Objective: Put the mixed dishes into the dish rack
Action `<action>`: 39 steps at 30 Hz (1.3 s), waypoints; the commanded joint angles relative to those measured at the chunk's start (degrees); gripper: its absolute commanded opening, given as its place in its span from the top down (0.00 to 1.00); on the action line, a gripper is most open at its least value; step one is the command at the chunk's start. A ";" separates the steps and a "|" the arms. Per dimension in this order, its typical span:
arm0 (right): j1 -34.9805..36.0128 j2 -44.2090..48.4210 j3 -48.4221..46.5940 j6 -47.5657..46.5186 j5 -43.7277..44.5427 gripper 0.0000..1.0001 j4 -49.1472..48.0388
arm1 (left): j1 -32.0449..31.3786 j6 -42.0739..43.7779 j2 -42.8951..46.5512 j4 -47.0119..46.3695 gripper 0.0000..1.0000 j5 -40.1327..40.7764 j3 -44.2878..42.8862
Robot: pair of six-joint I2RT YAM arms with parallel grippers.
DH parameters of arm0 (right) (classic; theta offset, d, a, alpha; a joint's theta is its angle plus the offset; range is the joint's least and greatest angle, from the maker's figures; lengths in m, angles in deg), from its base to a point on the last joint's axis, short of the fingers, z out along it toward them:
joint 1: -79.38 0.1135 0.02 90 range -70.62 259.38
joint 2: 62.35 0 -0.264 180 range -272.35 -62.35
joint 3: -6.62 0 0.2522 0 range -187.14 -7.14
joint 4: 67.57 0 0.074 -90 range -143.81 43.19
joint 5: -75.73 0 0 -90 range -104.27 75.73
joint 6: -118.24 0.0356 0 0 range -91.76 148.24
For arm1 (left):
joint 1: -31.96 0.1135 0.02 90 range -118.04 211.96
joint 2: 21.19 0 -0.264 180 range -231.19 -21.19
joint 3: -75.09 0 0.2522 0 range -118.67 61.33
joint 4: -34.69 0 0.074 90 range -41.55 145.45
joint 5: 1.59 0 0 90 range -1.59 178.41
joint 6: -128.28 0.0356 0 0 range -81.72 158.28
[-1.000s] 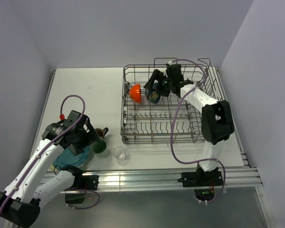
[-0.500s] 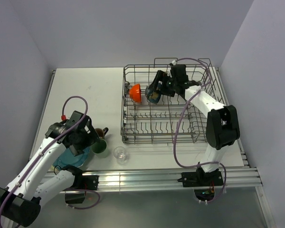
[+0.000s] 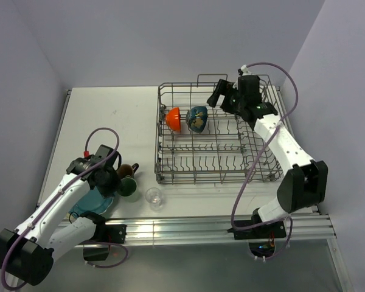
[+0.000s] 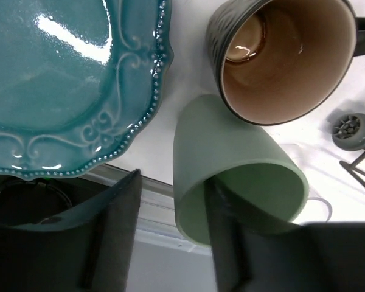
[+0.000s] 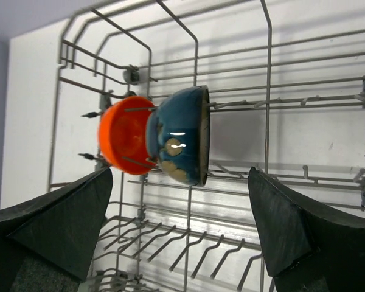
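From above, the left arm (image 3: pixel 56 204) reached low over the surface (image 3: pixel 109 115) to the green mug (image 3: pixel 130 188), which lay by the brown mug (image 3: pixel 128 170), plate (image 3: pixel 85 205) and glass (image 3: pixel 152 196), all outside the rack (image 3: pixel 160 163). The right arm (image 3: pixel 280 137) stretched over the rack's far corner.

At the left wrist, the left fingers (image 4: pixel 112 231) stood apart astride the mug's wall, not clamped, likely for a rim grip.

At the right wrist, the right fingers (image 5: pixel 55 213) spread wide and empty above the orange bowl (image 5: pixel 118 137) and blue bowl (image 5: pixel 179 143), both propped on edge between tines.

Left end effector (image 4: pixel 170 204) half-spread; right end effector (image 5: pixel 179 182) full-spread.
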 commanded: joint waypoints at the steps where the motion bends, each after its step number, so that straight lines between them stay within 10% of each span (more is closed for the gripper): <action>1: 0.19 5.53 -1.17 -1.64 2.63 0.00 2.90 | -0.20 0.46 0.78 -2.61 0.63 -0.41 0.53; 6: 0.98 7.12 -7.67 -2.17 2.11 0.00 10.18 | -0.20 0.99 -0.27 -3.94 0.99 -2.17 0.71; 22: 1.42 12.22 -4.25 4.75 -28.55 0.00 10.30 | -0.20 -4.28 2.19 10.74 1.00 -4.71 -32.15; 29: 1.51 14.94 5.84 18.37 -46.83 0.11 -8.14 | -0.20 -8.05 4.46 -3.64 1.00 -20.51 -36.92; 39: 2.74 17.59 21.24 47.99 -55.64 0.06 -51.46 | -0.20 -24.14 10.44 -38.46 1.00 -37.58 -15.67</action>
